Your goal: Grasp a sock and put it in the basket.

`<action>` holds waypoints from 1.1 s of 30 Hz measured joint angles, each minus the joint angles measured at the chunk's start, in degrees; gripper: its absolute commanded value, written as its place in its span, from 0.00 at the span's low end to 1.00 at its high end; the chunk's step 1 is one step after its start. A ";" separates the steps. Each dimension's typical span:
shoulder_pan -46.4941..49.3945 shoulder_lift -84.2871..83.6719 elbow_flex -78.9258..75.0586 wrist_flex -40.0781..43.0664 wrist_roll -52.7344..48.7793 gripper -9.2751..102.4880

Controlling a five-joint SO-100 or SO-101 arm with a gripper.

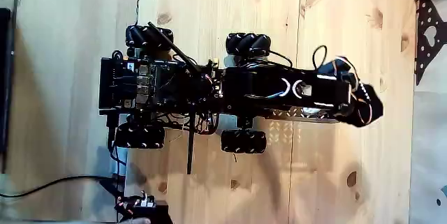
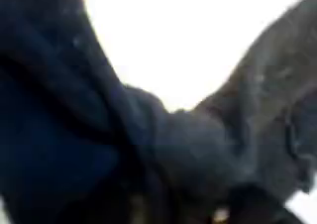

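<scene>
Wrist view puts the black sock right against the lens, bunched and blurred. Fixed view from above shows the end effector at the arm's right end above the wooden desk, apparently clutching the sock.

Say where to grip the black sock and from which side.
Pinch the soft black fabric sock across the bunched ridge in the middle of the wrist view, where its folds gather into a thick lump; the thin flaps would likely slip. Come straight in along the camera's line.
</scene>
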 measured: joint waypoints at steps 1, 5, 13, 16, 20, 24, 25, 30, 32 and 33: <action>-0.09 -1.05 0.00 -0.70 1.23 0.08; -3.25 -4.22 1.41 -1.85 6.86 0.08; -7.29 -0.53 9.23 1.76 12.22 0.08; -6.77 2.64 15.03 -0.53 11.69 0.08; -6.77 4.13 16.79 -0.44 10.37 0.35; -6.94 4.22 17.31 0.70 8.70 0.50; -6.94 4.22 17.31 0.70 8.61 0.51; -6.77 4.92 21.53 -3.08 8.61 0.51; -6.86 6.59 25.66 -8.00 9.14 0.51; -7.56 7.73 27.33 -10.90 8.44 0.51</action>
